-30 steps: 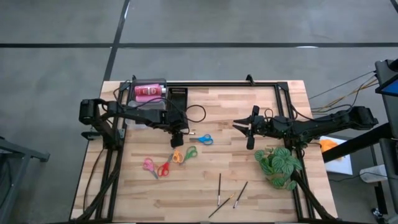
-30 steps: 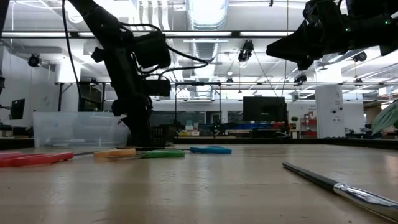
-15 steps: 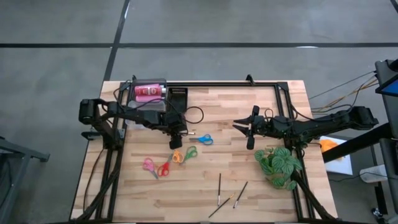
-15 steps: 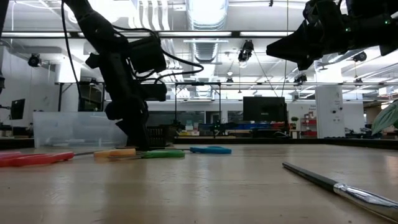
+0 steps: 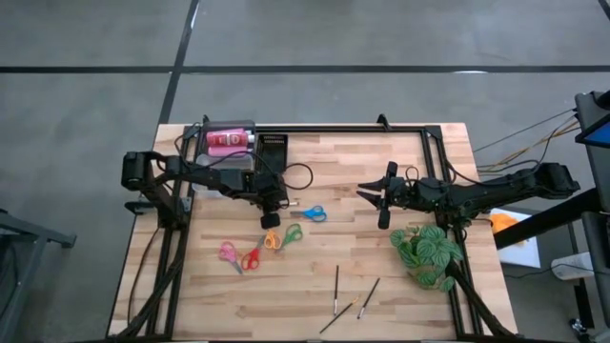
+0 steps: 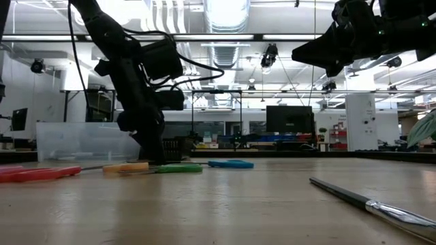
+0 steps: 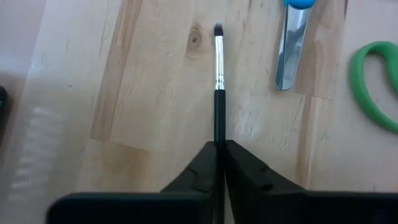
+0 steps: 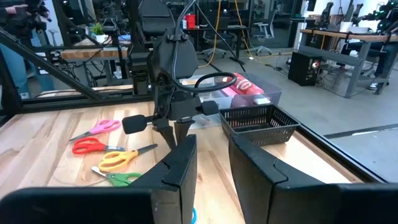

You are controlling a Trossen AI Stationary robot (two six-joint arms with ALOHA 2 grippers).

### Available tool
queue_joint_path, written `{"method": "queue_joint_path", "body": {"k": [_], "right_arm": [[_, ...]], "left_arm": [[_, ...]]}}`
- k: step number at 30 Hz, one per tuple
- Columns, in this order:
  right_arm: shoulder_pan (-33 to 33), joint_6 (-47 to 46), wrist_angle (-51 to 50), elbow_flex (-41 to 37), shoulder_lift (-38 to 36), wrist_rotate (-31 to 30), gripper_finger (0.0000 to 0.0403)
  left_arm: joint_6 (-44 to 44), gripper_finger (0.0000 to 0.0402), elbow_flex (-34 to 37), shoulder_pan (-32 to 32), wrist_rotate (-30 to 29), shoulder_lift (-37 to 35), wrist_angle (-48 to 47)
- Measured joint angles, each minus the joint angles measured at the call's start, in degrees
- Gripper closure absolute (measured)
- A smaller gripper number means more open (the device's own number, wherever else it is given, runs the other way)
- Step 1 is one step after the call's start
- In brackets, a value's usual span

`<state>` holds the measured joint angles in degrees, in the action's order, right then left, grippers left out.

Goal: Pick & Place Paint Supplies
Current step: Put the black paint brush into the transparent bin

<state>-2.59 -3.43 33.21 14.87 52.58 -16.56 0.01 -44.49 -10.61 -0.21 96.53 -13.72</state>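
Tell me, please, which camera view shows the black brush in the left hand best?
The left wrist view: the left hand pinches the black brush, bristles and ferrule plain. The high view shows only a speck beside the hand; the other views hide it.

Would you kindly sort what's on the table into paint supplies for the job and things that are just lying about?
Job:
- brush, pinched in the left gripper
- three loose brushes
- blue scissors
- green scissors
- orange scissors
- red scissors
- pink scissors
- pink bottles

Lying about:
- plant
- black basket
- clear tub
- right gripper, open, waiting
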Motion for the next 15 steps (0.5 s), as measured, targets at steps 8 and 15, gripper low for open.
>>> {"method": "queue_joint_path", "body": {"k": [8,15], "right_arm": [[0.00,0.00,0.00,0.00,0.01,0.00,0.0312],[0.00,-0.01,0.00,0.00,0.00,0.00,0.0312]], "left_arm": [[0.00,0.0394,0.00,0.00,-0.09,-0.01,0.00],[0.00,0.0394,0.00,0.00,-0.04,0.00,0.02]]}}
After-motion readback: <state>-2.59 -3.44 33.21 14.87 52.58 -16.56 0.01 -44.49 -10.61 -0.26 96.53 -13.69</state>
